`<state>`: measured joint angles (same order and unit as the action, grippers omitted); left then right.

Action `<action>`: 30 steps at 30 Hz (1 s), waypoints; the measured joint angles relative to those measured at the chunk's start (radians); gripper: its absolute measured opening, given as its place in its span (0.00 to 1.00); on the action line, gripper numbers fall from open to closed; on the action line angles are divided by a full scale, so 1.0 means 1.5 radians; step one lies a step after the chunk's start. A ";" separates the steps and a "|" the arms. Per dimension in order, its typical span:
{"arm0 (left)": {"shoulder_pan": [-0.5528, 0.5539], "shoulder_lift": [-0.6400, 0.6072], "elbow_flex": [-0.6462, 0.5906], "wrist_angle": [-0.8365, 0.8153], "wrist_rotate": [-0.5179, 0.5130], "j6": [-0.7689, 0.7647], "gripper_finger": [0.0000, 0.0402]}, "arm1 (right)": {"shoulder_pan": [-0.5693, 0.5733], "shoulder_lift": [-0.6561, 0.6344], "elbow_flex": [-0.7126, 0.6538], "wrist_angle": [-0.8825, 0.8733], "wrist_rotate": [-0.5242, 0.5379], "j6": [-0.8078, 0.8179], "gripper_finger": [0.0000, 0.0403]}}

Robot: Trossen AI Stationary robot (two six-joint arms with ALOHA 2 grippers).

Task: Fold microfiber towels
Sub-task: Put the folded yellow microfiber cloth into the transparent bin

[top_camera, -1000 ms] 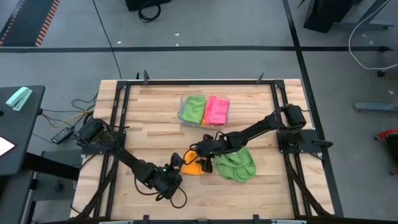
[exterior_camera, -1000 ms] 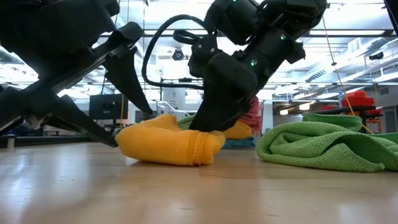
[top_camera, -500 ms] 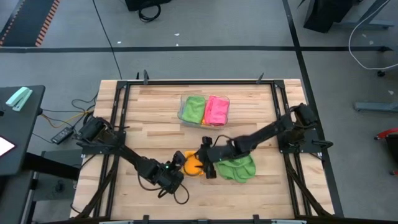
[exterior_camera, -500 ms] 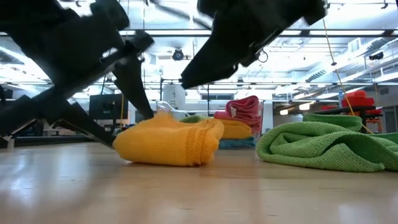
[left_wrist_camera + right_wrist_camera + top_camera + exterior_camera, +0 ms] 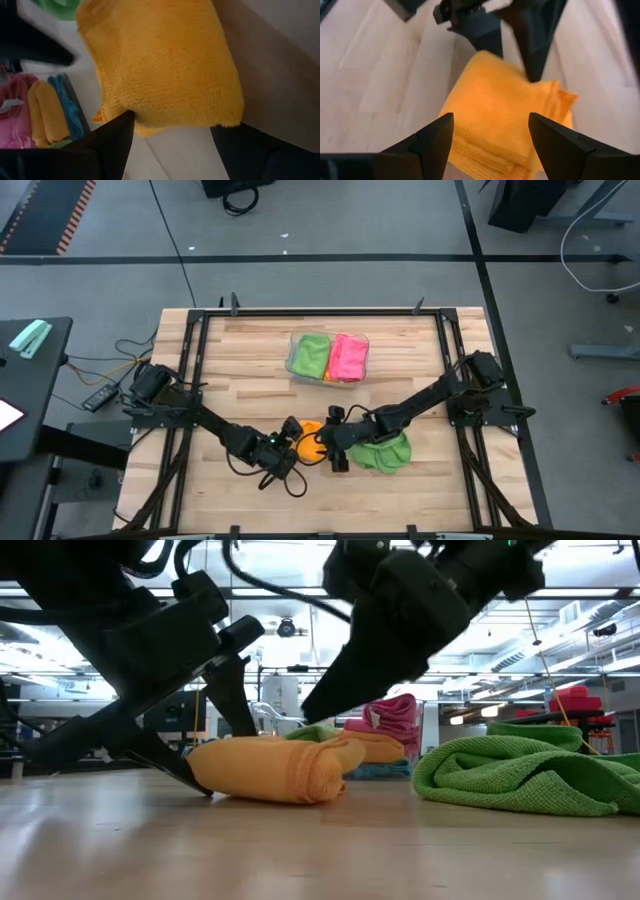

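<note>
Between my black fingers [image 5: 435, 145] lies a plain orange knitted microfiber towel [image 5: 500, 112]; at three o'clock of it, a plain green crumpled towel [image 5: 382, 450] on pale striped wood table [image 5: 240, 370].

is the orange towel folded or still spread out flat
Folded: the orange towel lies as a compact, layered bundle on the table, stacked edges showing.

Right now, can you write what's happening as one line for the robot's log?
step: folding orange towel | left gripper: open, at towel | right gripper: open, above towel | green towel: crumpled, waiting
</note>
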<state>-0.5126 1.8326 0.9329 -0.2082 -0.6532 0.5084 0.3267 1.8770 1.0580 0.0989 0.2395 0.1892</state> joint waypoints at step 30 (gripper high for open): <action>0.026 -0.028 -0.002 0.093 0.124 -0.282 0.11 | 0.075 0.012 0.043 0.000 0.117 -0.164 0.66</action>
<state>-0.4742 1.7909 0.9296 -0.0690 -0.4677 0.0857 0.4394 1.8948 1.1225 0.0995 0.4148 -0.0561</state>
